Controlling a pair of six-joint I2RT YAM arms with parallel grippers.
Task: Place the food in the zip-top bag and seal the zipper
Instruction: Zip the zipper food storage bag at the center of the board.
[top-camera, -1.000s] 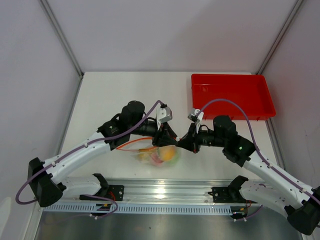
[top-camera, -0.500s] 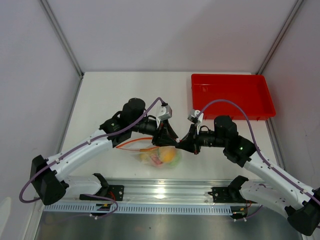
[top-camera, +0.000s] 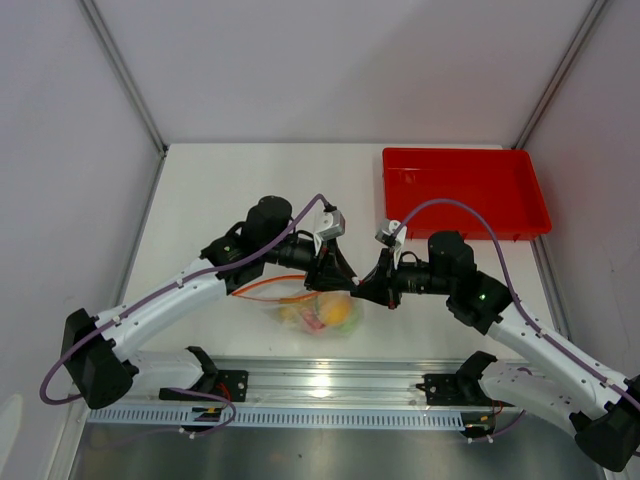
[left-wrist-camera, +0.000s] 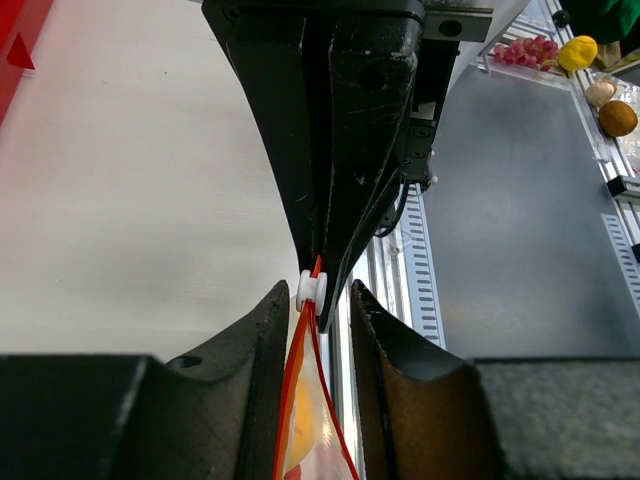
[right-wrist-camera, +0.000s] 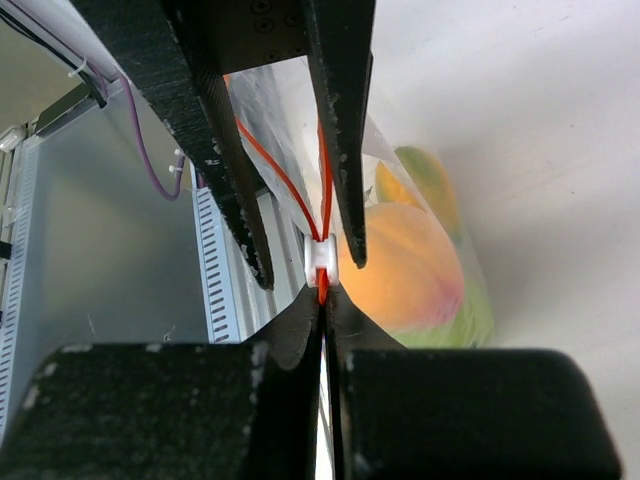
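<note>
White table (top-camera: 220, 190): red tray (top-camera: 465, 190) far-right corner; zip-top bag (top-camera: 318, 316) w/ food (top-camera: 340, 311) near front edge.

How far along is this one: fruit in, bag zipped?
Loading looks done: fruit sits inside the zip-top bag and none shows loose on the table or in the red tray, though the count is unclear. In hand: the right gripper is shut on the zipper at its white slider, the left gripper open around it. Left: past the slider the two tracks stand apart, so the mouth needs closing.
</note>
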